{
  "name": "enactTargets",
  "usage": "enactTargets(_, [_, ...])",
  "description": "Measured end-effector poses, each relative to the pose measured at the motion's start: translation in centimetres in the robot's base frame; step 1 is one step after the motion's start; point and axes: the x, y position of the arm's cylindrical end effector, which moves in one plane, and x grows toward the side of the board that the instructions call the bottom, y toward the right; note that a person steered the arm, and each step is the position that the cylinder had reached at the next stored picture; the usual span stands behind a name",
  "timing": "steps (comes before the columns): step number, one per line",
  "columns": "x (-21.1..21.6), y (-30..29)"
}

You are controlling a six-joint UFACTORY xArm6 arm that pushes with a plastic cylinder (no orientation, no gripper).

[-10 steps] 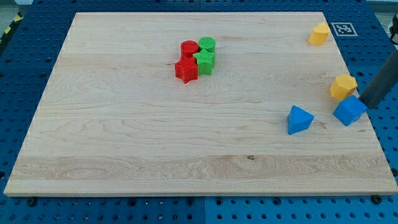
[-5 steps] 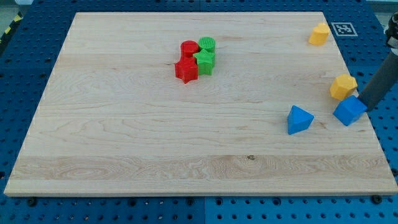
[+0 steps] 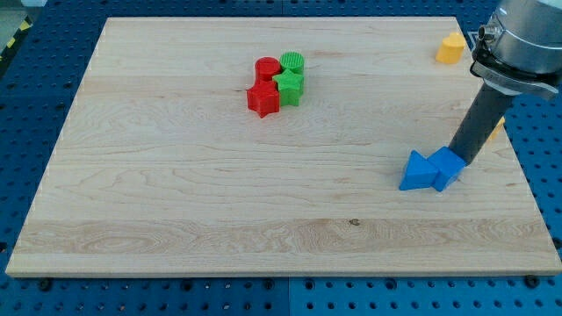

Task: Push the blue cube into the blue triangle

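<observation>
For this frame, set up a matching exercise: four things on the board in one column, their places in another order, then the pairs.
1. blue cube
2. red star
3. blue triangle
4. my tip

A. in the red and green cluster, upper middle
B. touching the cube's left side
C. at the cube's right edge
D. between triangle and rod

Pairs: 1-D, 2-A, 3-B, 4-C

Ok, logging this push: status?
My tip at blue cube's right side. Cube touching blue triangle. Nothing in the way; yellow block behind rod.
</observation>
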Motion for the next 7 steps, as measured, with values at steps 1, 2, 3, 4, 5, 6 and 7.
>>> enactTargets(1, [0.0, 0.3])
enactTargets(2, [0.0, 2.2])
enactTargets(3, [0.0, 2.9])
enactTargets(4, [0.0, 4.8])
enactTargets(5, [0.0, 5.8])
enactTargets(6, [0.0, 5.8])
enactTargets(7, [0.0, 6.8])
